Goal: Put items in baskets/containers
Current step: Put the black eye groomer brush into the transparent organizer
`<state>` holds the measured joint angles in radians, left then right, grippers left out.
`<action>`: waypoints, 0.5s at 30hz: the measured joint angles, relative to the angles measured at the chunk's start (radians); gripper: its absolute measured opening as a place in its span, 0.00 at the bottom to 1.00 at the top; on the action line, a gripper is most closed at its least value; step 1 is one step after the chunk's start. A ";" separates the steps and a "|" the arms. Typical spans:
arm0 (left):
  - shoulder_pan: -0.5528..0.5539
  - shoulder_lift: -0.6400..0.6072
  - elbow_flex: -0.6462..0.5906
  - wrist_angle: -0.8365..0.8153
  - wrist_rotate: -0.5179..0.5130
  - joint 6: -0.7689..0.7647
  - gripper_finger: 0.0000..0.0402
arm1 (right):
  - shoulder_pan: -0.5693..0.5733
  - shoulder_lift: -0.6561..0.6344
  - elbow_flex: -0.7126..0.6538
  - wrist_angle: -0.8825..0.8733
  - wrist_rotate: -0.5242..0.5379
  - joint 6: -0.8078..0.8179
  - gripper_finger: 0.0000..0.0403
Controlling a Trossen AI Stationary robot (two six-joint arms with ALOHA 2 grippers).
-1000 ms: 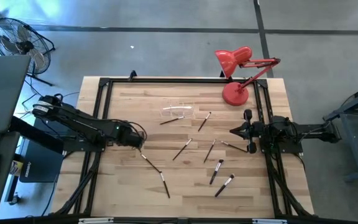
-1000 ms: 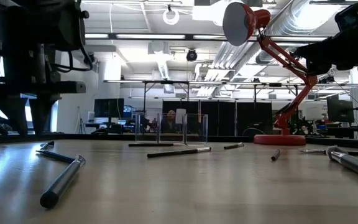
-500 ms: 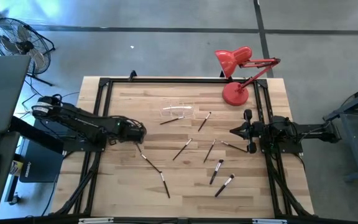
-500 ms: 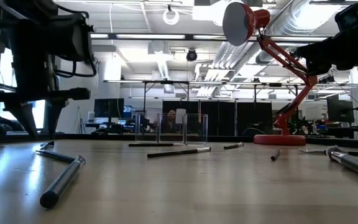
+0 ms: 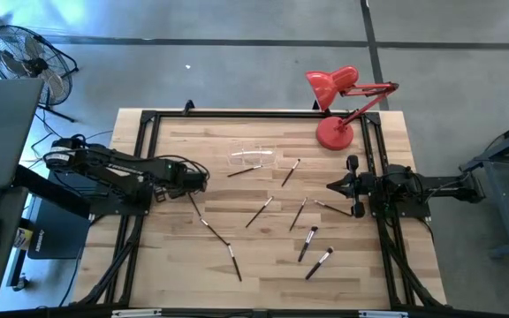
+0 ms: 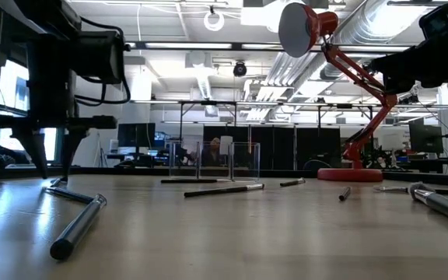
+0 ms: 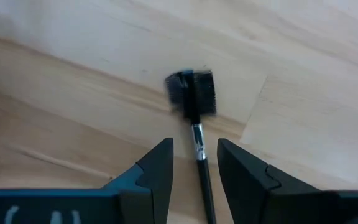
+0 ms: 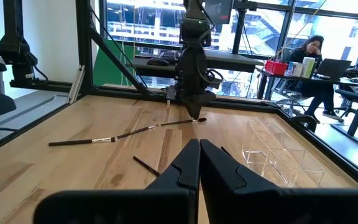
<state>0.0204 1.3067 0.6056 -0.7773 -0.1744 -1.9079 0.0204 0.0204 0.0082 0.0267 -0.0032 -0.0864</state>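
High view: you see a pale plank table (image 5: 263,256) edged by a black frame, on grey floor, with a fan (image 5: 20,55) at the far left corner. Brushes (image 5: 259,212) lie scattered over the middle and near part; the clear holder (image 5: 253,158) sits toward the far edge, a red lamp (image 5: 336,97) at the far right corner. Your left tool (image 5: 198,181) hangs low over the left side, fingers (image 7: 157,168) apart astride one brush (image 7: 194,112) lying flat. Your right tool (image 5: 332,186) waits at the right edge, fingers (image 8: 188,163) together, empty. Low view: beyond the table, ceiling ducts and strip lights. Right wrist view: windows and a seated person (image 8: 312,62) at a desk.
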 joint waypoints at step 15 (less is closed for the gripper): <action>0.000 0.018 0.000 -0.001 0.001 -0.007 0.30 | 0.000 0.000 0.000 0.000 0.000 0.000 0.02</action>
<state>0.0200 1.3243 0.6060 -0.7787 -0.1738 -1.9152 0.0204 0.0204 0.0082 0.0267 -0.0030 -0.0864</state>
